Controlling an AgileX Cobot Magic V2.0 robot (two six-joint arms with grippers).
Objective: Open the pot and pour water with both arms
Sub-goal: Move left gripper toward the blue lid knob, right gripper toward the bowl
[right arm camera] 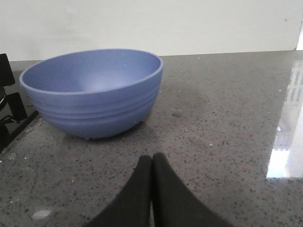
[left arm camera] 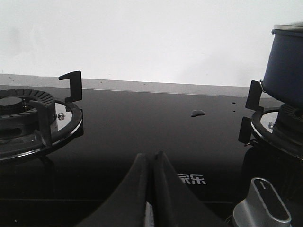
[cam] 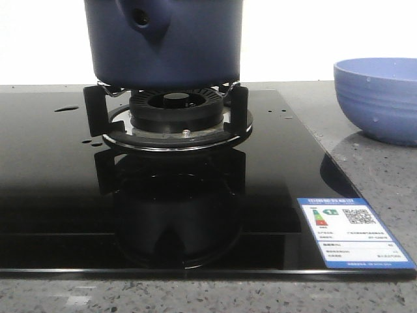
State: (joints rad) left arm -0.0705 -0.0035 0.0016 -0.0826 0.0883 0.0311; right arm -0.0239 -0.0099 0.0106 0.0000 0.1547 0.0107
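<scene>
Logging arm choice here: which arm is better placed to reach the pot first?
Probably left. The left gripper, shut and empty, is over the cooktop with the pot close by; the right gripper faces only the bowl.

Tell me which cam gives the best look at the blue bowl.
Right wrist view: the blue bowl is whole there, rim, ribbed wall and inside all visible, standing on the grey counter. Front view only catches part of it, cut off by the right edge. Left wrist view doesn't show it.
</scene>
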